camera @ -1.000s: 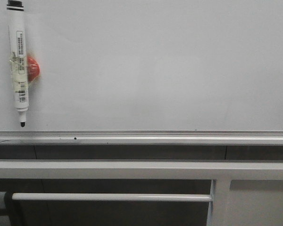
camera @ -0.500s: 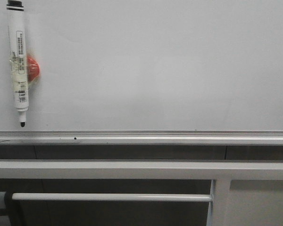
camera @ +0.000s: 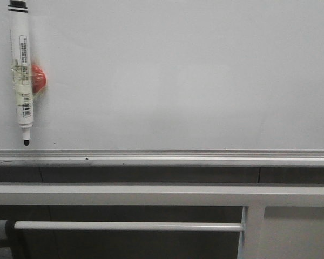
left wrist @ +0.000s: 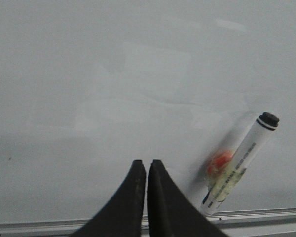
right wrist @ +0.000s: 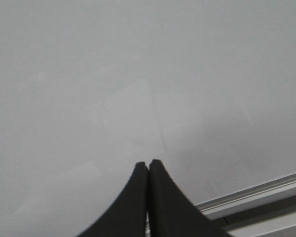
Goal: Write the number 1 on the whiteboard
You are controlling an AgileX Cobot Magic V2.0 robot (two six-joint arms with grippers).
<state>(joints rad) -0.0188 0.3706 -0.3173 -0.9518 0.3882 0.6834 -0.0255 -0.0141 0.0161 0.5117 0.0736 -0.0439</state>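
The whiteboard (camera: 178, 75) fills the upper part of the front view, glossy white with a silver bottom rail (camera: 162, 157). No number 1 shows on it. A white marker (camera: 21, 70) with a black cap end and black tip hangs tip-down at the board's left, taped to a red magnet (camera: 38, 77). Neither gripper appears in the front view. In the left wrist view my left gripper (left wrist: 146, 163) is shut and empty, with the marker (left wrist: 239, 165) a short way beside it. My right gripper (right wrist: 148, 163) is shut and empty, facing bare whiteboard (right wrist: 138, 74).
Grey metal frame bars (camera: 162, 194) run below the rail, with a thinner crossbar (camera: 124, 226) and an upright post (camera: 252, 232). A tiny black dot (camera: 86, 158) sits on the rail.
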